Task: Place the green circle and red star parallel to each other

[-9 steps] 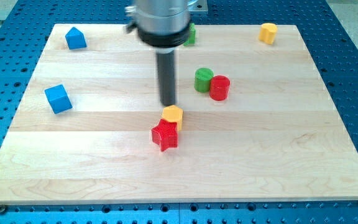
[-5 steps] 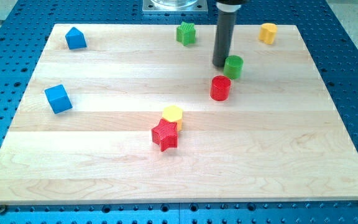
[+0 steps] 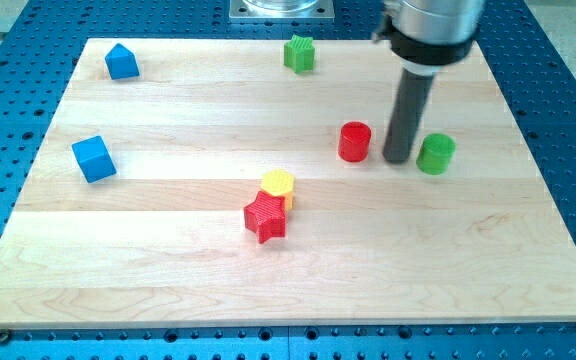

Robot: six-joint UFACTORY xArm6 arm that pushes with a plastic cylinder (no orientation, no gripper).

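Wood board (image 3: 168, 270): pale planks that lay on a blue perforated table (image 3: 568, 60), whose holes showed on all sides.
Hidden or cut off: the rod's upper housing ran out of the view's top, and a grey metal mount (image 3: 281, 8) at the top edge was also cropped. Whatever lay behind the housing could not be seen.
My tip (image 3: 398, 159): it rested on the board as a bare rod end, with no jaws and nothing held.
Green circle (image 3: 435, 154): it sat just to the view's right of my tip, close or touching; I could not tell which.
Red cylinder (image 3: 354, 142): it stood just to the view's left of my tip.
Red star (image 3: 266, 218): it lay well to the lower left of my tip, touching the yellow hexagon (image 3: 278, 185) above it.
Green star (image 3: 300, 53): up and left of my tip, near the board's top edge.
Blue blocks: 2, far left of my tip, 1 a pointed house-like block (image 3: 121, 62) near the top, 1 a cube (image 3: 94, 158) lower down.
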